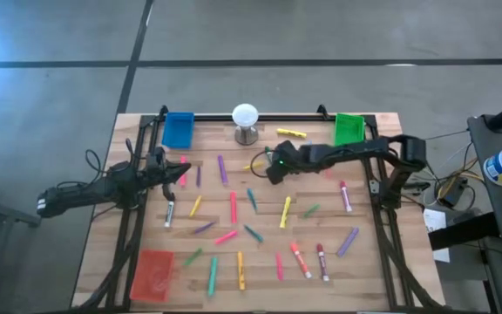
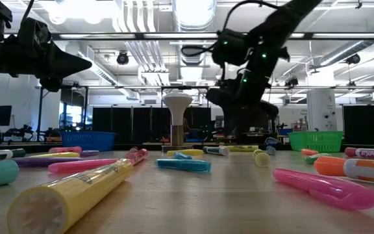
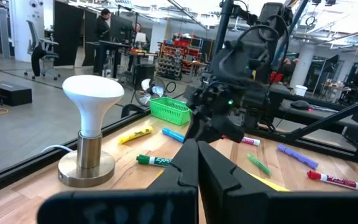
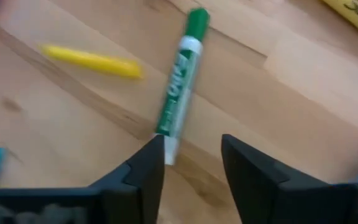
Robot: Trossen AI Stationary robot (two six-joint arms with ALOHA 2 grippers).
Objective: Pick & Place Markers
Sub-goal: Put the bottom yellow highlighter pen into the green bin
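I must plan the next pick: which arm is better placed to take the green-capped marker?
Right. Its open claw hangs directly over the green-capped marker; the left claw is shut, farther away.

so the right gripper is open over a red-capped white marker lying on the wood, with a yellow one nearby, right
Nearly right, but the colour is wrong. In the right wrist view the white marker ahead of the open right gripper has a green cap and green lettering, not red. It does lie flat on the wooden table, and a yellow marker lies close beside it.

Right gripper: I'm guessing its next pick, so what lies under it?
A green marker lies on the wooden table below the open right gripper; its white end is partly hidden behind one finger.
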